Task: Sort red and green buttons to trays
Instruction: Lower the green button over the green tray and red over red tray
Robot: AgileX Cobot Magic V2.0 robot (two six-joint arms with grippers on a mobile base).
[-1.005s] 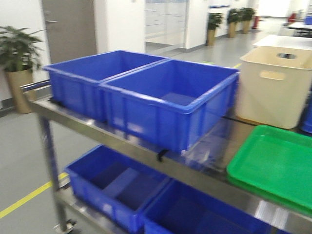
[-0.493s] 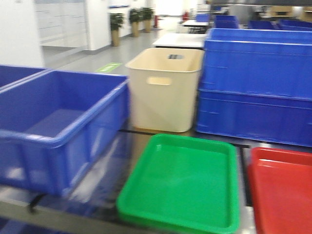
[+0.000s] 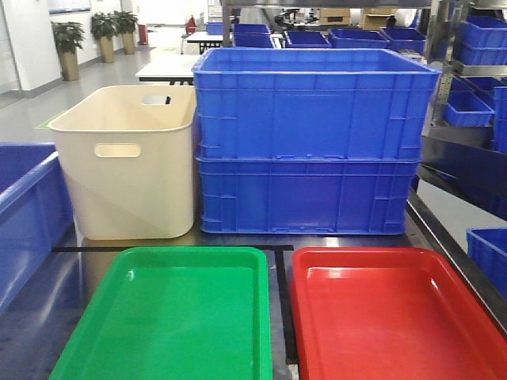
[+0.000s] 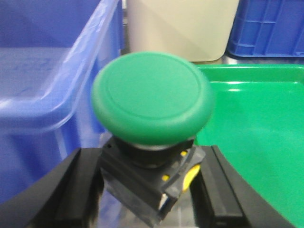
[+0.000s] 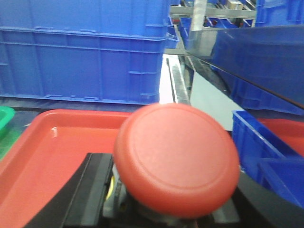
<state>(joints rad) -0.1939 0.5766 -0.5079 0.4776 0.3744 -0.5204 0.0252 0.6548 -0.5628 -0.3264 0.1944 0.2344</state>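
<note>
Left wrist: left gripper point(image 4: 152, 190) clamps green button point(image 4: 152, 97), green tray point(image 4: 256, 123) at right.
Right gripper point(image 5: 175, 204) clamps red button point(image 5: 176, 159); next: lower, release.

Observed at the front of the tabletop point(image 3: 36, 332) a green tray point(image 3: 170, 317) on the left and a red tray point(image 3: 396, 317) on the right, lying flat side by side, just apart, with a narrow dark strip of surface between them. Noted behind the green tray an upright cream tub point(image 3: 127, 170) with handle slots and, just beside it behind the red tray, an upper blue crate point(image 3: 313, 103) stacked on a lower blue crate point(image 3: 309, 194). Recorded part of another blue bin point(image 3: 24, 214) at the left edge and potted plants point(image 3: 67, 39) far back on the floor.
</note>
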